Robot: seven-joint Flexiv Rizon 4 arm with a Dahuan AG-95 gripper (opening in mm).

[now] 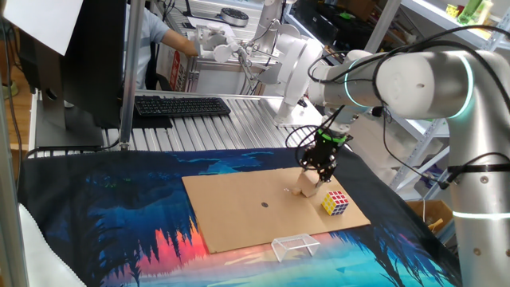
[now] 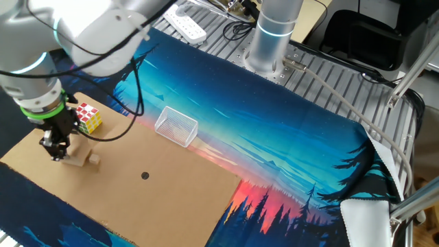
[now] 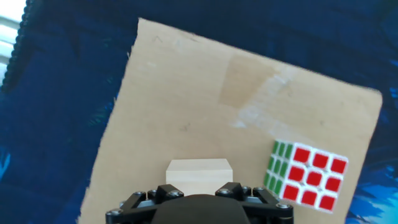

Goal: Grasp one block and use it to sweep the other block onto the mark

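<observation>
The plain tan wooden cube is held just above the brown cardboard sheet. My gripper stands straight down over it, fingers on either side, shut on it. The other fixed view shows the same: gripper, cube. The tiny rounded tan piece lies right beside the cube, on the side facing the mark, a small dark dot; it is also a speck in the first fixed view. The dot is left of the cube there. In the hand view the cube sits just beyond my hand; the fingertips are hidden.
A multicoloured puzzle cube stands on the cardboard close to my gripper. A clear plastic rectangular frame lies at the cardboard's edge. A printed blue cloth covers the table.
</observation>
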